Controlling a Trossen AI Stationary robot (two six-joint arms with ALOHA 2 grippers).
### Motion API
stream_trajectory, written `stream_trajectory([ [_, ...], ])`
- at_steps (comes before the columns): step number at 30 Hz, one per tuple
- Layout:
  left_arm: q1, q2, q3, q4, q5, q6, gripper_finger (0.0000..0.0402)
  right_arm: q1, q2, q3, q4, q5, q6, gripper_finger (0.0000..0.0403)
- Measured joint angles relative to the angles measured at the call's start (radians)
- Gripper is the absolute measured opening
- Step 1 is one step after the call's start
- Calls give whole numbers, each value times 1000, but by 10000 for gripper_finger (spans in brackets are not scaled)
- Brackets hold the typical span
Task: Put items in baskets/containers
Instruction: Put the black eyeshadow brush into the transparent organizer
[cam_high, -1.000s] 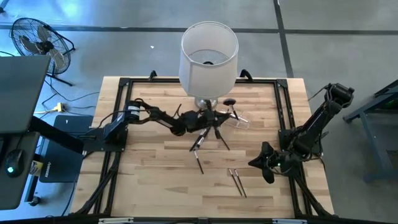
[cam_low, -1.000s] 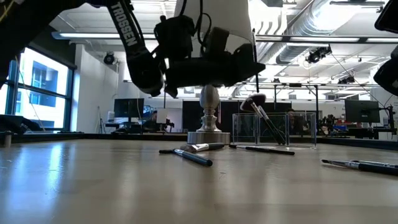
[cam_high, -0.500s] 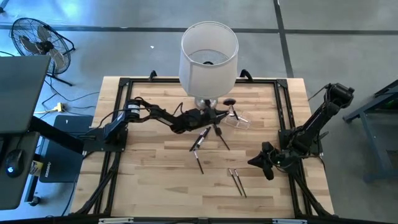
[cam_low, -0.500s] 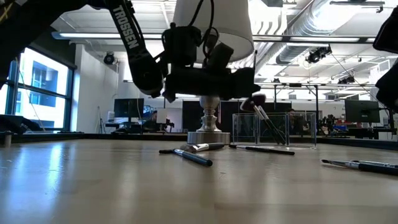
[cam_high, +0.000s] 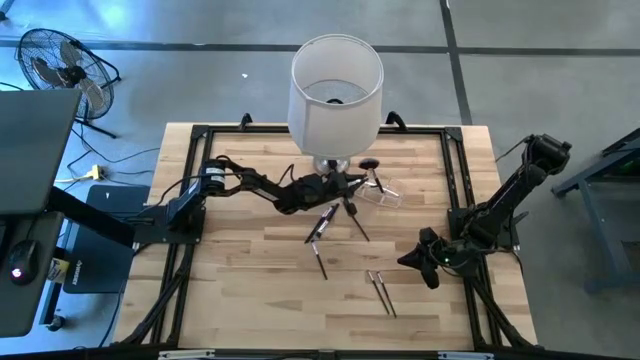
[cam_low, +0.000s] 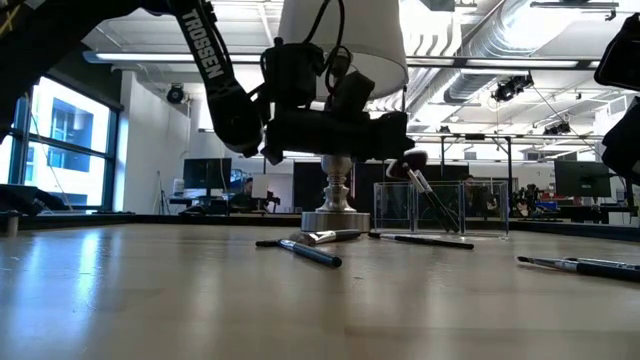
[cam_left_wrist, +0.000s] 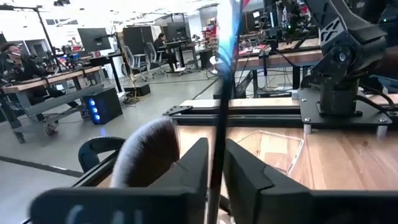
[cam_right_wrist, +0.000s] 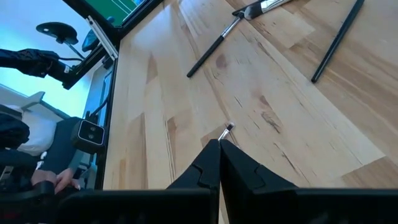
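Left claw (cam_high: 335, 186) at the lamp base, beside the clear holder (cam_high: 382, 192)

Its fingers sit narrowly apart around a thin brush handle (cam_left_wrist: 219, 124). Right claw (cam_high: 413, 259) rests closed near the desk (cam_high: 250, 270) edge; loose brushes (cam_high: 380, 292) lie on the wood.

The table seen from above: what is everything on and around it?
Lamp: one, white shade on silver base, table's far middle.
Clear plastic holder: one, transparent, right of the lamp base, a fluffy black brush leaning in it.
Loose makeup brushes: several, dark slim handles, scattered on the wood mid-table.
Wooden table: one, light planks, black frame.
Floor fan: one, black, far left.
Left pincer: at the lamp base, a thin brush between its fingers.
Right pincer: shut, right edge.
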Motion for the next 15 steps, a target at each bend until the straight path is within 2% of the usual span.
stream_trajectory([
  [5, 0, 0, 0, -16, -1, 0, 81, 0, 0, 0, 0, -1, 1, 0],
  [15, -2, 0, 0, -15, -1, -42, 87, 0, 0, 1, 24, -2, -5, 0],
])
